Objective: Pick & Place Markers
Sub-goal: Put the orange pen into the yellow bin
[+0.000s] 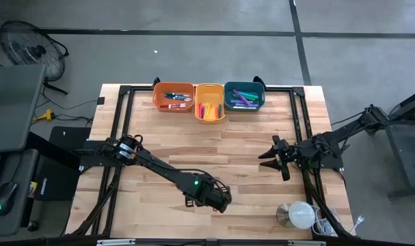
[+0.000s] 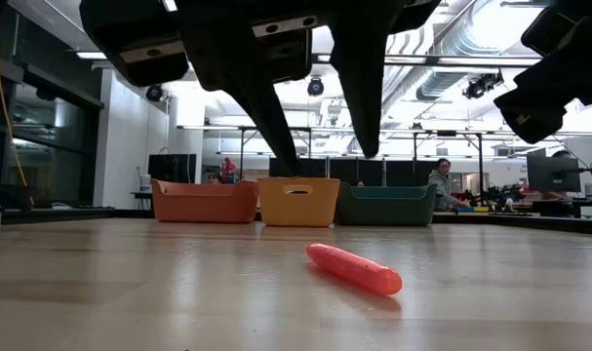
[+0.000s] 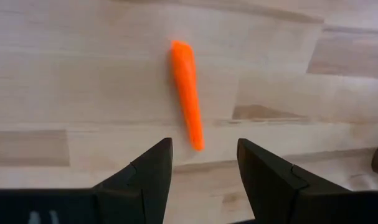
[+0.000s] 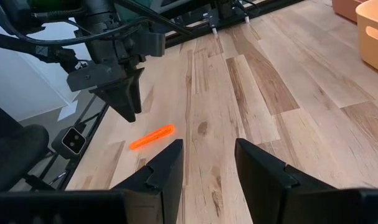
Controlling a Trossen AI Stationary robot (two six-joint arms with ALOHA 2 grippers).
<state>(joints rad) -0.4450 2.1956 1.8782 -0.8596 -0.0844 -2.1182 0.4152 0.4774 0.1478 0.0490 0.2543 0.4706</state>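
- A pale wooden surface [image 1: 248,137] stands on a grey floor; in the low view a workshop room lies beyond it, with a seated person [image 2: 440,185] far back.
- One orange marker [image 3: 187,92] lies flat on the surface, just ahead of the left end effector [image 3: 202,163] — released, fingers spread, hovering above it without touching.
- The right end effector [image 1: 272,156] waits well apart near the right edge, fingers parted, grasping nothing.
- At the far edge sit an orange bin [image 1: 173,97], a yellow bin [image 1: 209,102] and a teal bin [image 1: 243,97] — side by side, markers inside.
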